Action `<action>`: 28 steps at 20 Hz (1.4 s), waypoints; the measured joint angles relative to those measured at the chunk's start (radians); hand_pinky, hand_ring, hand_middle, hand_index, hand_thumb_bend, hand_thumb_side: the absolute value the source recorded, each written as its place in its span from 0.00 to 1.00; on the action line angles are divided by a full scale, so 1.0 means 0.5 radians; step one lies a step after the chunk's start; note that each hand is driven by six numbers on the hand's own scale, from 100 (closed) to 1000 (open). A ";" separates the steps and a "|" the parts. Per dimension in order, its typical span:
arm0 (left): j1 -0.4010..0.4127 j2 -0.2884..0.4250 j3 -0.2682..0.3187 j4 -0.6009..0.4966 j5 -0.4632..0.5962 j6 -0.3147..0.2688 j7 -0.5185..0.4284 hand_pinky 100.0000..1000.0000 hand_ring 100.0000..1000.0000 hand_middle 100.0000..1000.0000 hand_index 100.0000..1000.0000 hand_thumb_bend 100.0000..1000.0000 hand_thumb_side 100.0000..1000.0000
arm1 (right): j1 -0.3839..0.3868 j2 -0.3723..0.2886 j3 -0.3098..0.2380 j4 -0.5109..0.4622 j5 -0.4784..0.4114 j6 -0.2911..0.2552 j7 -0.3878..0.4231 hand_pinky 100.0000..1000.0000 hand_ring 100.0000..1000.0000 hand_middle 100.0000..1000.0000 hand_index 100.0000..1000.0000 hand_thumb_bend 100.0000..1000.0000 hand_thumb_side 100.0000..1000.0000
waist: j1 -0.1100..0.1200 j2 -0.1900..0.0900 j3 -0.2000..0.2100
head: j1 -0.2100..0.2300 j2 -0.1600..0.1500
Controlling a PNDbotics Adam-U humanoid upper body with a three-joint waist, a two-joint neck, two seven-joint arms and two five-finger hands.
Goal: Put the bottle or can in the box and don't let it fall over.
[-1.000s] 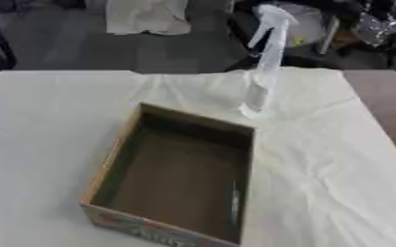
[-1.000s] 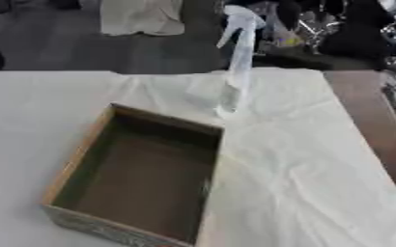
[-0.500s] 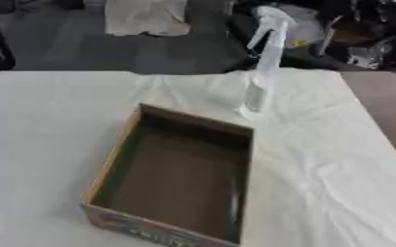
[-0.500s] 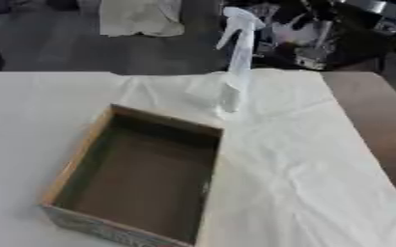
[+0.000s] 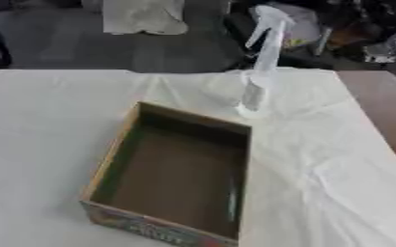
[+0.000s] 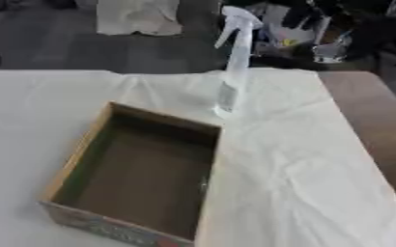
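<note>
Spray bottle [image 5: 258,77], tall, slim, clear plastic, stands upright just beyond the open cardboard box's [image 5: 117,159] far right corner; top-heavy, a high grab could topple it. Only the right hand shows.

A wrinkled white cloth [image 5: 336,159] covers the table [image 6: 372,111]. On it stand an open cardboard box [image 5: 172,173] and, just beyond its far corner, an upright clear spray bottle [image 5: 261,67].
</note>
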 measured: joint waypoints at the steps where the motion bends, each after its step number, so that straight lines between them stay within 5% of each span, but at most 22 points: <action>1: 0.003 0.000 0.000 0.000 0.000 0.001 0.000 0.66 0.80 0.83 0.77 0.28 0.81 | -0.029 0.000 0.012 0.036 0.010 -0.006 0.005 0.80 0.82 0.76 0.75 0.29 0.35 | -0.001 -0.001 0.000 | 0.000 0.000; 7: 0.013 0.001 -0.001 0.000 -0.006 0.007 -0.002 0.66 0.80 0.83 0.77 0.28 0.81 | -0.234 0.052 0.066 0.260 0.122 -0.034 0.031 0.81 0.83 0.76 0.75 0.30 0.35 | 0.004 -0.001 -0.013 | -0.019 -0.005; 14: 0.013 0.008 -0.001 0.000 -0.010 0.008 -0.003 0.66 0.80 0.83 0.77 0.27 0.81 | -0.468 0.228 0.099 0.553 0.349 -0.071 0.049 0.81 0.83 0.77 0.76 0.30 0.36 | 0.014 -0.001 -0.013 | -0.051 -0.083; 21: 0.013 0.016 -0.002 0.000 -0.015 0.010 -0.005 0.65 0.80 0.83 0.77 0.27 0.81 | -0.597 0.355 0.056 0.767 0.487 -0.107 0.031 0.80 0.84 0.77 0.76 0.32 0.34 | 0.017 0.003 -0.011 | -0.062 -0.198; 28: 0.012 0.017 -0.002 0.000 -0.018 0.010 -0.005 0.65 0.80 0.84 0.77 0.26 0.82 | -0.665 0.416 -0.008 0.860 0.534 -0.109 0.016 0.80 0.84 0.79 0.76 0.32 0.34 | 0.011 0.038 -0.008 | -0.072 -0.207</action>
